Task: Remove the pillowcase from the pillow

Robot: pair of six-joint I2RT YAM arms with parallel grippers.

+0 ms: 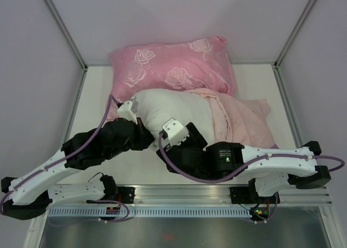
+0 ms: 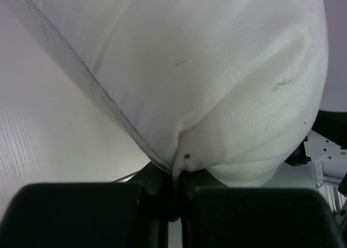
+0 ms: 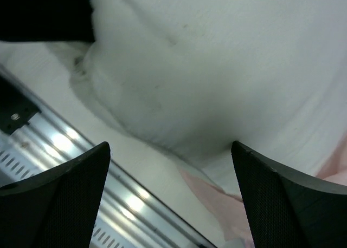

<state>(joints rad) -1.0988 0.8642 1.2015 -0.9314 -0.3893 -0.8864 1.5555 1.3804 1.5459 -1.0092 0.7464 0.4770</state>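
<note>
Left gripper (image 2: 176, 198) clamped on pillow (image 2: 217, 69) seam | right gripper (image 3: 169, 150) wide open, empty

Right end of pillow (image 1: 168, 110) inside pillowcase (image 1: 241, 123)

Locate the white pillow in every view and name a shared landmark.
Top external: the pillow lies at centre, before the rose pillow.
Left wrist: the pillow fills the upper right, corner pinched by the left gripper.
Right wrist: the pillow fills the top, above the open right gripper.
Landmark: the pillowcase, right of it from above, bottom right in right wrist; absent from left wrist.
</note>
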